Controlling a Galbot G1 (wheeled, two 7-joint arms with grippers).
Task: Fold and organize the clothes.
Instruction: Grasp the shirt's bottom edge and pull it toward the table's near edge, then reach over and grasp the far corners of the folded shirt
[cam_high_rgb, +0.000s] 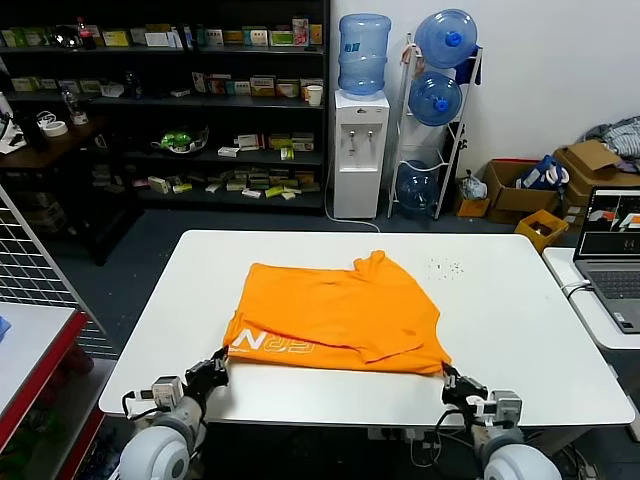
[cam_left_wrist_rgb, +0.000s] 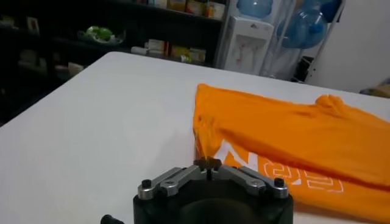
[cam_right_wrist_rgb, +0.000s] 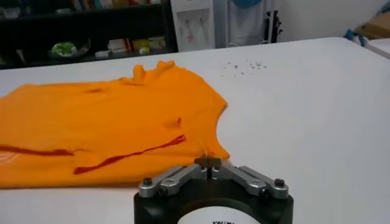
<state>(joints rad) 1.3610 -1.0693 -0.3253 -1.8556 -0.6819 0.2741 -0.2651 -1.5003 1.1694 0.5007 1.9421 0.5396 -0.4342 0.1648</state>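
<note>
Our left gripper (cam_high_rgb: 218, 366) is clenched on the near-left corner of the orange T-shirt (cam_high_rgb: 335, 315), which lies partly folded mid-worktop (cam_high_rgb: 520, 310). Our right gripper (cam_high_rgb: 452, 381) pinches the near-right corner. The soft, slippery knit could slide free or bunch if we pull unevenly, skewing the white lettering (cam_high_rgb: 272, 346) edge.
</note>
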